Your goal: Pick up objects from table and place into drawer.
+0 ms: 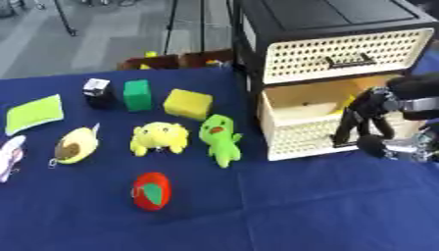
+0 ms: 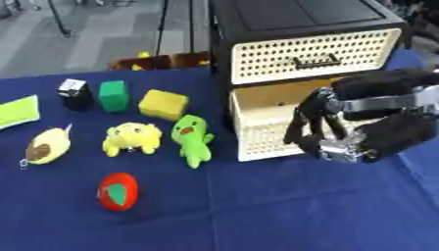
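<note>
At the right edge of the surface (image 1: 326, 211), the right hand (image 2: 319, 125) hangs at the open lower drawer (image 1: 304, 130), fingers curled down and grasping nothing I can see. Withdrawing carelessly could snag the drawer front and drag the cabinet (image 1: 330, 44). Waiting toward the left edge: one green plush (image 1: 219, 139), one yellow plush (image 1: 159, 137), one avocado (image 1: 75, 145), one red ball (image 1: 151, 191), one yellow block (image 1: 188, 103), one green block (image 1: 137, 95).

head stereo pair, looking down, table (image 1: 326, 206) shared
</note>
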